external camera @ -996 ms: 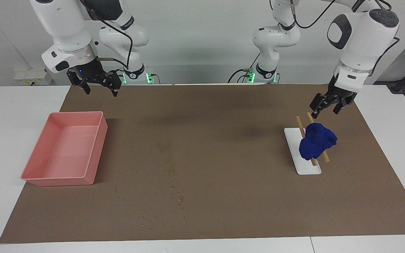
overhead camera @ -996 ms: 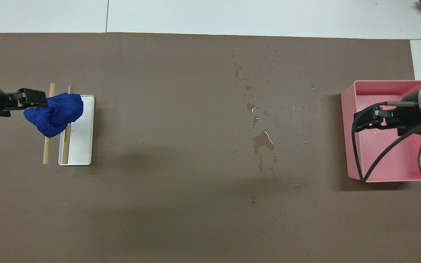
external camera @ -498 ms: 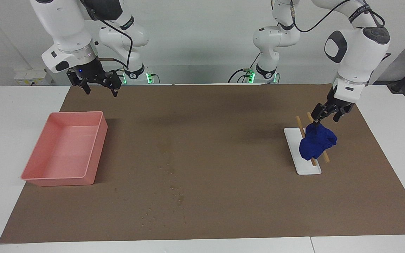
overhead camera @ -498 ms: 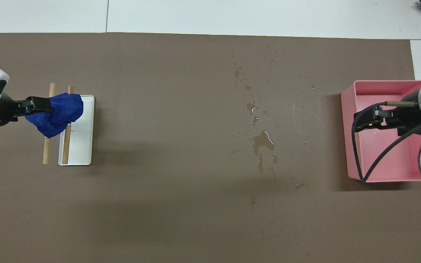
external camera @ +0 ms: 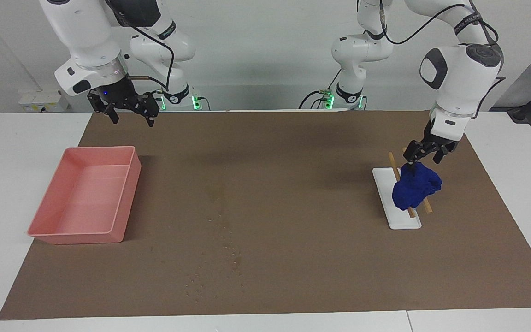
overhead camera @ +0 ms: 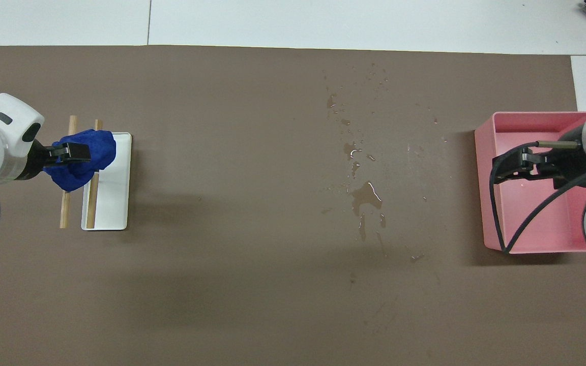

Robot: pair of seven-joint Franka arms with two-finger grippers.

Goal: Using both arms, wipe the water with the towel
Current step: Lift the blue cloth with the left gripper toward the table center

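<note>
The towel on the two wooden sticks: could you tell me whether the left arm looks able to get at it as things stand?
Probably yes. The left gripper is right at the top of the towel, which lies uncovered on the sticks, with nothing between them.

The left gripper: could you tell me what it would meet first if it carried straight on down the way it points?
The left gripper points down at the royal-blue fabric towel draped over two wooden sticks. It would meet the towel first; contact may already exist.
</note>
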